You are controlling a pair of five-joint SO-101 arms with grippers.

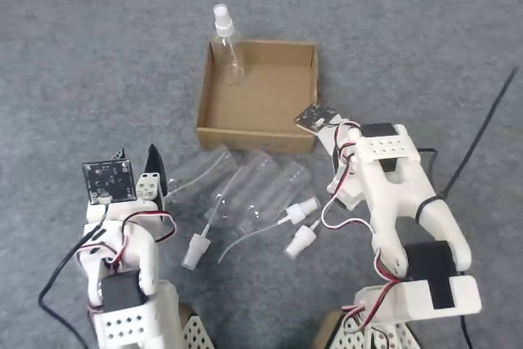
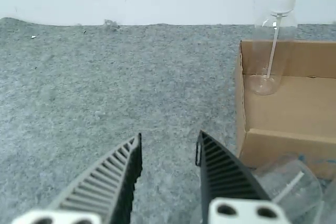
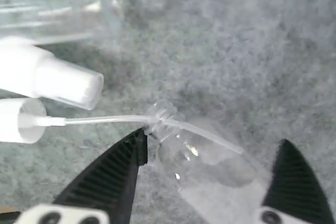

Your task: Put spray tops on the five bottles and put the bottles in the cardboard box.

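A capped bottle (image 1: 227, 42) stands in the far left corner of the cardboard box (image 1: 257, 132); the left wrist view has the same bottle (image 2: 270, 51) and box (image 2: 294, 129). Clear uncapped bottles (image 1: 253, 181) lie on the carpet in front of the box. Three white spray tops (image 1: 301, 212) lie among them, one (image 1: 194, 251) nearer the left arm. My right gripper (image 3: 213, 141) is open, its jaws on either side of a lying bottle (image 3: 210, 166). A spray top (image 3: 18, 121) has its thin tube reaching into that bottle's neck. My left gripper (image 2: 169, 139) is open over bare carpet, left of the box.
Grey carpet (image 1: 82, 79) covers the table up to a white wall at the back. A black cable (image 1: 482, 132) runs along the right side. Another lying bottle (image 2: 289, 179) rests just beside my left gripper's fingers.
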